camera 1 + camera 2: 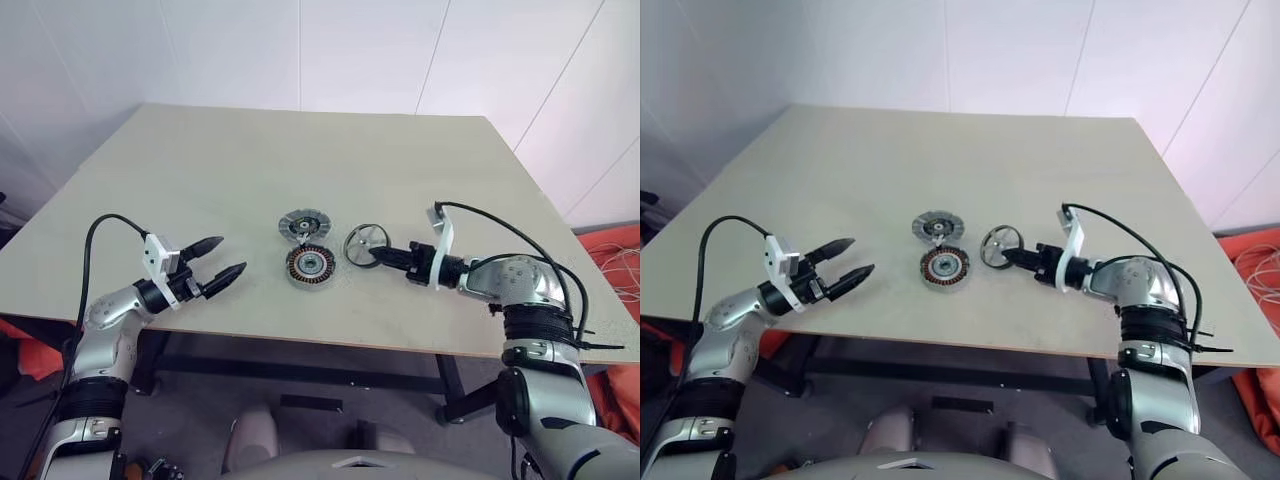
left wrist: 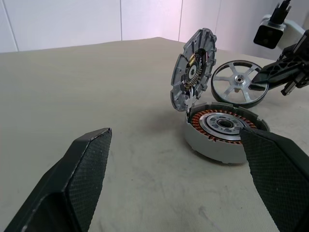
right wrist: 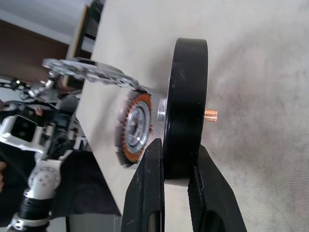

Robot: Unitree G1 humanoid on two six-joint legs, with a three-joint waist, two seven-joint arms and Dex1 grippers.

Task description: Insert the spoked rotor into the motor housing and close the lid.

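Observation:
The spoked rotor [image 1: 366, 245] stands on edge just right of the motor housing [image 1: 308, 264], its dark rim pinched between the fingers of my right gripper [image 1: 384, 258], which is shut on it. In the right wrist view the rim [image 3: 186, 92] sits between both fingers [image 3: 145, 193], and a small copper pin pokes from the hub. The housing [image 2: 222, 129] lies on the table with copper windings showing. Its lid [image 2: 193, 72] stands raised, hinged at the housing's far edge. My left gripper [image 1: 222, 260] hovers open to the left of the housing, holding nothing.
The beige table [image 1: 250, 160] carries these parts near its front middle; its front edge [image 1: 300, 345] runs just below both grippers. Orange fabric with loose cables [image 1: 612, 262] lies on the floor off the table's right side.

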